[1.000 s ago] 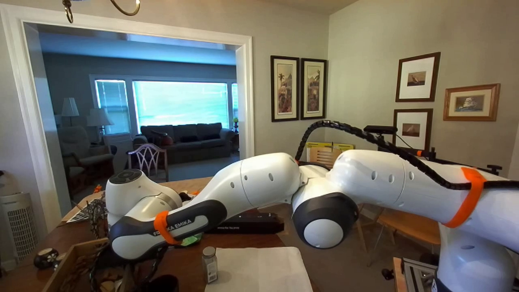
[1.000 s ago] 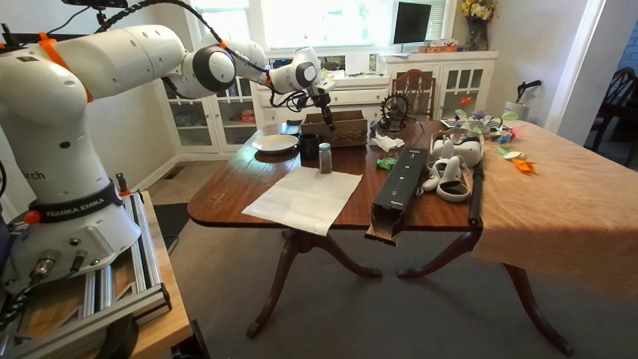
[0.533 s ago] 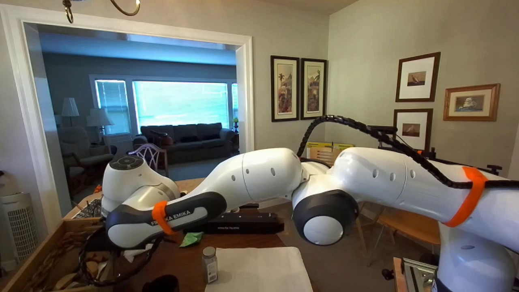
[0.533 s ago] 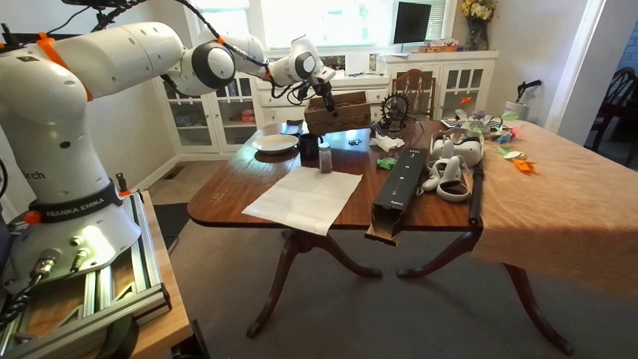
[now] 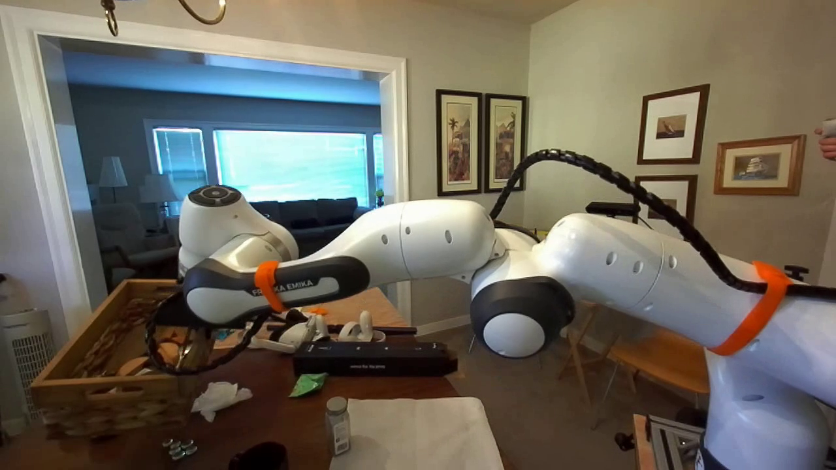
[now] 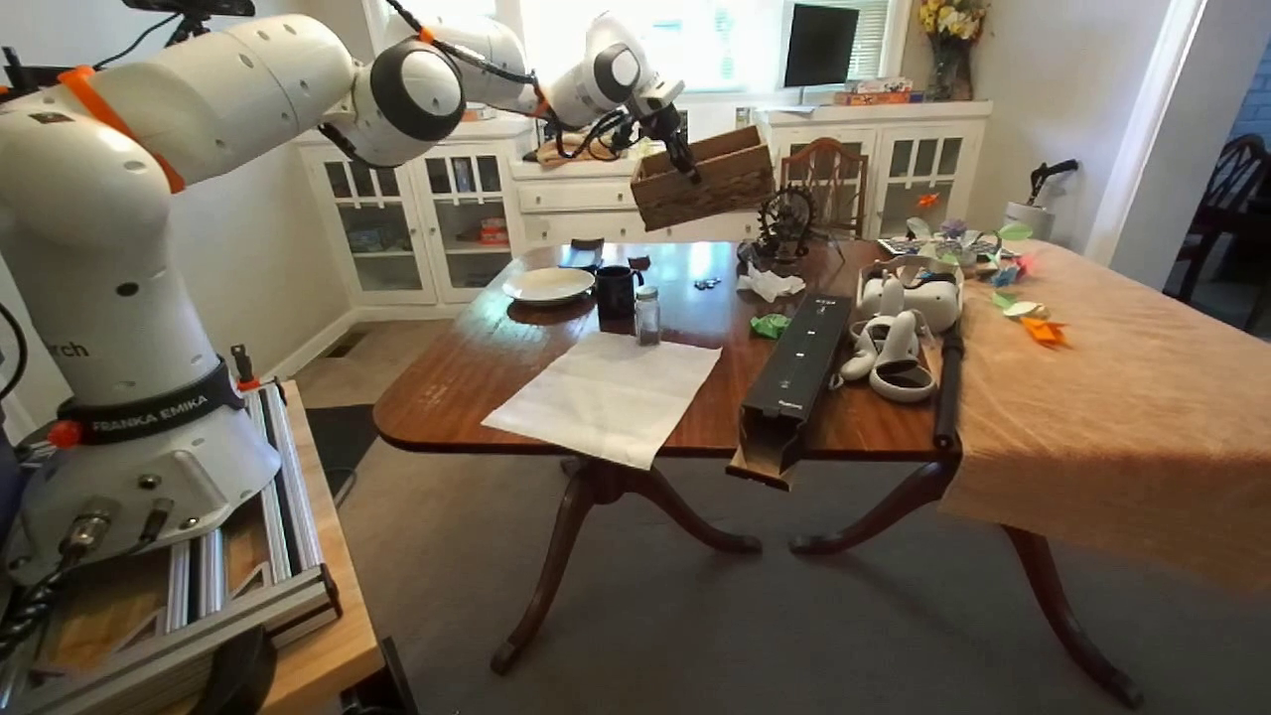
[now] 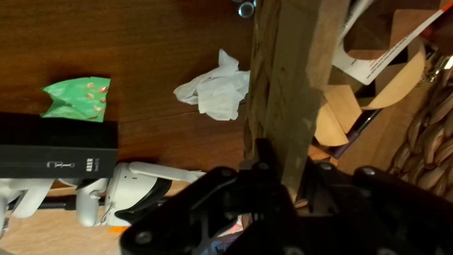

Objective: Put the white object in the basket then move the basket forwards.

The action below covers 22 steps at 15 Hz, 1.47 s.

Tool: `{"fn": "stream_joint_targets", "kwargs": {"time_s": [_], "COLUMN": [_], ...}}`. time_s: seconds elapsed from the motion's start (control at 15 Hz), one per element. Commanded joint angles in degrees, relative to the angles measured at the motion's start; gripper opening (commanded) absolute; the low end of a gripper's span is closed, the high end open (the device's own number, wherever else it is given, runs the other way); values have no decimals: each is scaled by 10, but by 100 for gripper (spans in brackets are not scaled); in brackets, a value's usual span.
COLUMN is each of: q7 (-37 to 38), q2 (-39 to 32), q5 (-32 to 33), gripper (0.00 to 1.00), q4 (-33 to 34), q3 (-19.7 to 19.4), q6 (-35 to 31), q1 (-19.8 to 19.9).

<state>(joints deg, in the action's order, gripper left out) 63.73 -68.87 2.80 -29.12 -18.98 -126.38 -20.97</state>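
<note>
gripper [image 7: 287, 163] has the midair basket [image 6: 710, 199] clamped by its rim [image 7: 297, 74] but that white tissue [image 7: 221, 92] is on the table [image 6: 447, 392], so neither step looks done

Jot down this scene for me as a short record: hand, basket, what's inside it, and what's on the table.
Hand: clamped on the basket by its rim
Basket position: up in the air above the table, tilted
Inside basket: tan pieces, a white printed strip, more I can't identify
On the table, among others: crumpled white tissue, green packet, black box, white plate, dark mug, jar
</note>
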Motion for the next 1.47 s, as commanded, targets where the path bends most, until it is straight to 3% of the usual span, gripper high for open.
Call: {"fn": "stream_joint_targets", "kwargs": {"time_s": [0.0, 0.33, 0.47, 1.0, 1.13, 1.4], "q7": [-8, 40, 60, 130, 114, 49], "q2": [54, 85, 86, 105, 120, 184], "q5": [-3, -7, -24, -110, -115, -109], "gripper": [4, 4, 4, 4, 4, 4], "q4": [-10, -12, -22, -115, -156, -263], "q3": [-7, -16, -3, 37, 39, 45], "q6": [76, 121, 116, 12, -19, -20], "q1": [13, 36, 54, 93, 93, 92]}}
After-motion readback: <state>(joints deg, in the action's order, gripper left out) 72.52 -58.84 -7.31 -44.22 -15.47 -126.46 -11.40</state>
